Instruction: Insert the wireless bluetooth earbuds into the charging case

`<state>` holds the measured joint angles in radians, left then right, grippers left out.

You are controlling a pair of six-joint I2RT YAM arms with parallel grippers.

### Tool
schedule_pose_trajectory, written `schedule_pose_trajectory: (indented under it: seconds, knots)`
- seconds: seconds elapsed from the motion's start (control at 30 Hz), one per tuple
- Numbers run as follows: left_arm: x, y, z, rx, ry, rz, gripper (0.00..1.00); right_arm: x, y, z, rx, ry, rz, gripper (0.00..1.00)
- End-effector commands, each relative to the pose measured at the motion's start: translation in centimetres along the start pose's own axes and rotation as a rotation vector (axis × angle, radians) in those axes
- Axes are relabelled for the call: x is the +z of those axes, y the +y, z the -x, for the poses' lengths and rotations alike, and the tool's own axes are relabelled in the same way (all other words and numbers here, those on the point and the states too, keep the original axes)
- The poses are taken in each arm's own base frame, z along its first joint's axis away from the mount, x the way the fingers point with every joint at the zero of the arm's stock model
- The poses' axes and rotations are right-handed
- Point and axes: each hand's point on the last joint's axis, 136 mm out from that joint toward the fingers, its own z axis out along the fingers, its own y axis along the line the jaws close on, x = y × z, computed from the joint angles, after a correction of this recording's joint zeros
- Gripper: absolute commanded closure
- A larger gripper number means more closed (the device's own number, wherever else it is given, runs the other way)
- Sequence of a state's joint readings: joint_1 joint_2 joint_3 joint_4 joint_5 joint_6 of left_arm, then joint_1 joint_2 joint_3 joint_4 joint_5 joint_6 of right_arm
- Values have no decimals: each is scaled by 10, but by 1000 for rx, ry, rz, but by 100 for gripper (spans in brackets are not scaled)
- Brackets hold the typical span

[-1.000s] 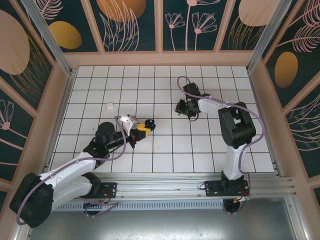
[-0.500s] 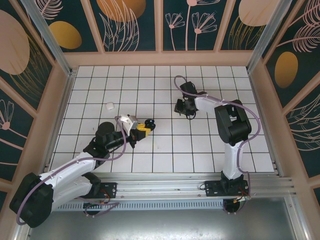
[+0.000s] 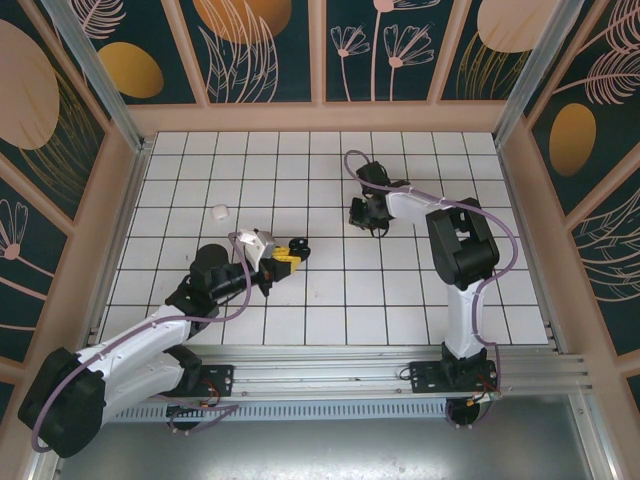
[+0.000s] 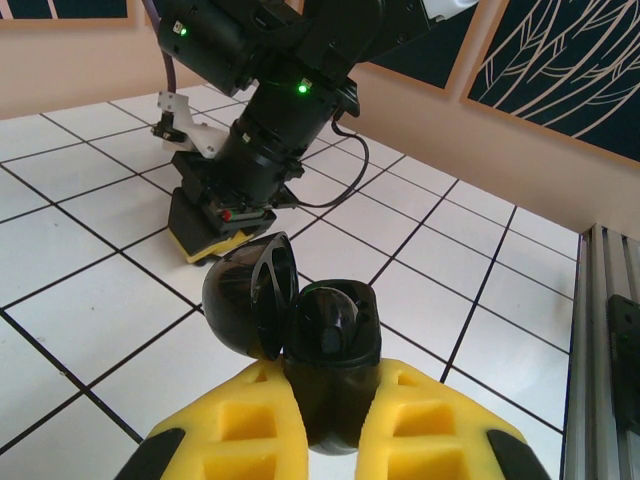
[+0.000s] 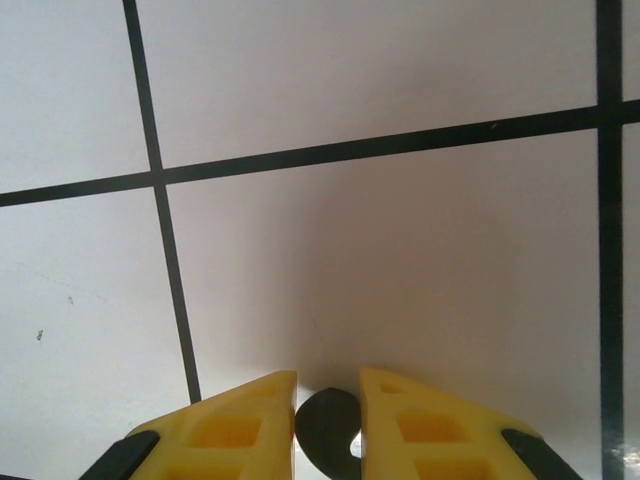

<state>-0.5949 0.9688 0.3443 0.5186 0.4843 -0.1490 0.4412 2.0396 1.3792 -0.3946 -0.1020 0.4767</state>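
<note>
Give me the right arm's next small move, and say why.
Probably close the right gripper firmly on the black earbud: it sits between the yellow fingers on the tile, contact unclear, and the left gripper holds the open charging case.

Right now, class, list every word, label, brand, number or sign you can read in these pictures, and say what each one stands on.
None: there is no readable text in these pictures.
The black charging case, held in the left fingers, bears no visible mark.
The wall panels carry plant patterns, no words.
The right arm shows green lights, no lettering.
</note>
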Motion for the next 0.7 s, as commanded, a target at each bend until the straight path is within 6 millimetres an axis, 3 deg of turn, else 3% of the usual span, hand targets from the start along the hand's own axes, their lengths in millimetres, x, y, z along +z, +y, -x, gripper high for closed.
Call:
schedule_pose_trajectory:
  seconds: [0.0, 0.07, 0.17, 0.4, 0.67]
  knots:
    - [-1, -2, 20, 39, -45, 2, 100, -9, 4, -5, -14, 11, -13, 78]
    - [-1, -3, 20, 36, -45, 2, 100, -11, 4, -8, -10, 17, -8, 67]
    - [-2, -3, 22, 36, -50, 3, 100, -12, 2, -15, -7, 31, -5, 63]
    - [-5, -4, 25, 34, -61, 6, 100, -16, 4, -25, 13, 48, 24, 63]
    - [-7, -5, 26, 32, -67, 11, 100, -24, 20, -28, 54, 57, 103, 64]
